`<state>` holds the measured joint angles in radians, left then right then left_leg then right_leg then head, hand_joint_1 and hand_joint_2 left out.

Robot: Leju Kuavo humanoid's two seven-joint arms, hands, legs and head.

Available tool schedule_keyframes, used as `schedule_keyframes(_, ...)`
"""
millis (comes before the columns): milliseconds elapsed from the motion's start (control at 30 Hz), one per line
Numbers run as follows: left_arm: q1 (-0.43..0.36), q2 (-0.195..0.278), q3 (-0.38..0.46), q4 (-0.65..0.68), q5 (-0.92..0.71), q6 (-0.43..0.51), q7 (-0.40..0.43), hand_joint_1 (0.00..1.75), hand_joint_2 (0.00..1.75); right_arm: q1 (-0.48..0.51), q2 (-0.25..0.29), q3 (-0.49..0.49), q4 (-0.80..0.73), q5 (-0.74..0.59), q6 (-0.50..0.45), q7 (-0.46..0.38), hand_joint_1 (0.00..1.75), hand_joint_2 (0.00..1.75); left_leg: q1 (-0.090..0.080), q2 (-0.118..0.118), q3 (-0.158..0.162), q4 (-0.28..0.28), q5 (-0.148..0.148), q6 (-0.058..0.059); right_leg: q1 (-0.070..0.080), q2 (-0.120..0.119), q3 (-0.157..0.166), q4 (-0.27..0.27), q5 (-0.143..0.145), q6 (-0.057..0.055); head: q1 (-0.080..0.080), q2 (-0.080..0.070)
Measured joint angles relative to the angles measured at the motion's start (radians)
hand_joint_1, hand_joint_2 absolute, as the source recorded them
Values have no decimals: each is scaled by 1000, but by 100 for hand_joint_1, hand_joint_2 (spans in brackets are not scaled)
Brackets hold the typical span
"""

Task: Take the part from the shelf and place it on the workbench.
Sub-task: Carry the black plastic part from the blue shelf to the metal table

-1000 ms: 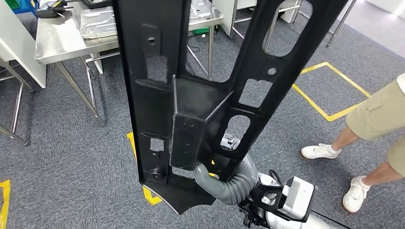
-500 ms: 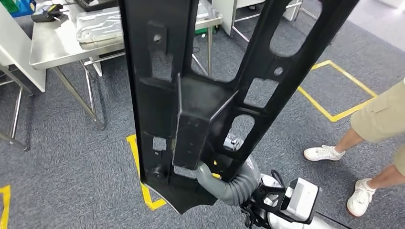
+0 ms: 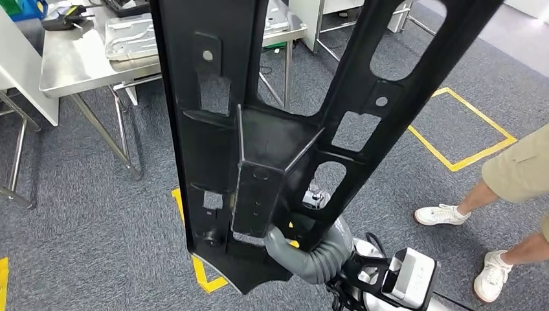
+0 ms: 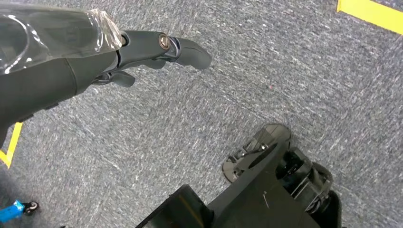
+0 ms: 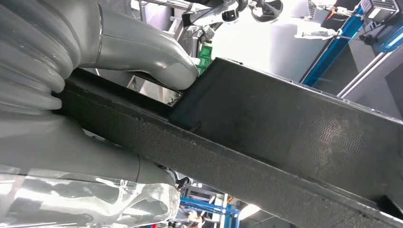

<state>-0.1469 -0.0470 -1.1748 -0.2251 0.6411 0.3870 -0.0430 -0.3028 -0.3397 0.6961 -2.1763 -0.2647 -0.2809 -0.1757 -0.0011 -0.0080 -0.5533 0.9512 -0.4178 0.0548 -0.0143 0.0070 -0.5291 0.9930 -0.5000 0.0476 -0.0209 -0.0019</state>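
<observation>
The right hand (image 3: 294,241) is gripping the part (image 3: 272,149), a long black frame with cut-out windows, at its near lower end, and the part is rising upright and tilting away across the middle of the head view, off the carpet floor (image 3: 97,214). In the right wrist view the grey thumb (image 5: 142,54) is pressing on one face of a black bar while the rest of the hand is wrapping under it, so the part is sitting clamped in the hand, not merely resting on it. The left hand (image 4: 142,52) is hanging over the floor, holding nothing, fingers loosely apart. The steel desk (image 3: 78,61) is standing at the upper left, reaching behind the part, with a silver tray (image 3: 133,35) already on it. Carrying well probably means keeping the tall part steady, as it is blocking much of the view, steering wide of the person's legs (image 3: 492,214) at the right, and lowering it onto bare desk beside the tray
</observation>
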Motion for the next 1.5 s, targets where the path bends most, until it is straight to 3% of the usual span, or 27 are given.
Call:
schedule_keyframes(33,1,0,0,0,-1,0,0,0,175,0,0,0,-1,0,0,0,175,175,2,0,9,-4,-3,6,0,-1,-22,48,-22,3,1,0)
schedule_keyframes(100,3,0,0,0,-2,-1,2,0,175,1,0,0,-2,1,0,0,175,175,1,2,20,-5,-12,16,0,-1,-104,196,-75,5,2,0)
schedule_keyframes(133,4,0,0,0,-2,-1,2,0,175,3,0,0,-2,0,0,0,175,175,0,2,26,-5,-18,17,-1,-2,-147,258,-89,7,2,0)
schedule_keyframes(167,5,0,0,0,-2,-1,2,0,175,5,0,0,-2,0,0,0,175,175,0,1,32,-5,-24,18,-1,-2,-174,286,-81,7,2,0)
schedule_keyframes(200,7,0,0,0,-2,-1,3,0,175,6,0,0,-2,0,0,0,175,175,0,0,42,-5,-31,17,-1,-2,-180,272,-53,7,2,0)
schedule_keyframes(233,8,0,0,0,-2,-1,3,0,175,6,0,0,-2,0,0,0,175,175,0,-1,53,-5,-39,15,-1,-2,-165,218,-6,6,2,0)
schedule_keyframes(267,9,0,0,0,-2,-1,3,0,175,6,0,0,-2,0,0,0,175,175,0,-3,64,-5,-49,12,-1,-2,-138,141,44,4,2,0)
schedule_keyframes(333,9,0,-1,0,-3,-1,3,0,175,5,-1,0,-3,0,0,0,175,175,-4,-4,77,-5,-67,3,2,-3,-87,22,95,-3,1,0)
schedule_keyframes(500,6,1,-1,0,-3,-1,4,0,175,5,-2,-1,-7,0,0,0,175,175,-6,0,77,15,-99,-24,0,1,-67,-12,76,-30,-1,0)
schedule_keyframes(567,4,1,-1,0,-3,0,4,0,175,4,-2,-1,-8,0,0,0,175,175,-1,1,22,122,-143,-36,-4,-1,-58,-13,67,-38,-3,0)
schedule_keyframes(633,-3,1,0,0,-2,1,4,0,175,5,-2,-1,-8,0,0,0,175,175,3,2,-69,268,-187,-43,-5,-1,-49,-13,57,-41,-3,0)
schedule_keyframes(667,-6,1,1,0,-2,1,3,0,175,6,-2,0,-8,0,0,0,175,175,4,2,-100,308,-187,-45,-5,-1,-41,-13,50,-41,-3,0)
schedule_keyframes(700,-8,1,1,0,-2,1,3,0,175,6,-2,0,-8,0,0,0,175,175,6,2,-112,307,-163,-46,-6,0,-31,-13,43,-40,-3,0)
schedule_keyframes(733,-9,1,1,0,-2,0,4,0,175,6,-2,0,-8,0,0,0,175,175,6,2,-103,264,-119,-45,-6,1,-18,-13,35,-39,-4,0)
schedule_keyframes(800,-5,1,0,0,-2,0,6,0,175,6,-2,-1,-8,0,0,0,175,175,3,2,-57,124,-23,-35,-4,4,9,-14,17,-32,-3,0)
schedule_keyframes(867,-3,2,0,0,-2,0,7,0,175,5,-2,-1,-8,0,0,-1,175,175,-4,2,-24,39,7,-21,-3,5,19,-17,7,-23,-4,0)
schedule_keyframes(967,-2,2,0,0,-2,-1,7,0,175,5,-2,-1,-9,0,0,0,175,175,-5,-1,-9,13,-6,-6,-4,2,22,-24,1,-8,-3,0)
schedule_keyframes(1033,-2,2,0,0,-3,-1,7,0,175,3,-2,-3,-11,0,0,-1,175,175,2,-1,12,-5,-8,4,-2,0,11,14,-20,0,-2,0)
schedule_keyframes(1067,-2,2,0,0,-3,-1,7,0,175,3,-2,-5,-12,0,0,-2,175,175,3,0,23,-11,-11,9,-3,-1,-16,68,-42,2,-1,0)
schedule_keyframes(1133,-1,1,0,0,-4,-1,7,0,175,5,-2,-6,-12,0,0,-2,175,175,2,1,34,-13,-20,16,-2,-1,-106,212,-85,5,0,0)
schedule_keyframes(1167,0,0,0,0,-4,-1,7,0,175,7,-2,-6,-12,0,0,-2,175,175,2,1,40,-13,-26,18,-3,-1,-144,260,-89,6,0,0)
schedule_keyframes(1200,2,0,-1,0,-4,-1,7,0,175,8,-2,-6,-12,0,0,-1,175,175,1,0,48,-13,-33,17,-3,-1,-164,271,-71,7,1,0)
schedule_keyframes(1233,4,0,-1,0,-4,-1,7,0,175,9,-3,-6,-12,0,0,-1,175,175,1,-1,57,-13,-40,16,-4,-1,-162,240,-33,7,1,0)
schedule_keyframes(1300,7,0,-1,0,-4,-1,7,0,175,9,-3,-6,-12,0,0,-1,175,175,2,-4,79,-14,-58,10,-4,-2,-115,104,60,4,0,0)
schedule_keyframes(1333,7,0,-1,0,-5,-1,7,0,175,8,-3,-6,-12,0,0,-1,175,175,0,-4,84,-12,-67,5,-3,-2,-90,44,85,2,0,0)
schedule_keyframes(1400,4,0,-1,0,-5,-1,7,0,175,7,-3,-6,-14,0,0,-2,175,175,-3,-4,83,-11,-79,-6,1,0,-71,-4,87,-7,-1,0)
schedule_keyframes(1500,3,1,-2,0,-6,-2,7,0,175,6,-3,-6,-15,0,0,-2,175,175,-2,-2,82,-5,-92,-19,0,3,-70,-10,74,-24,-1,0)
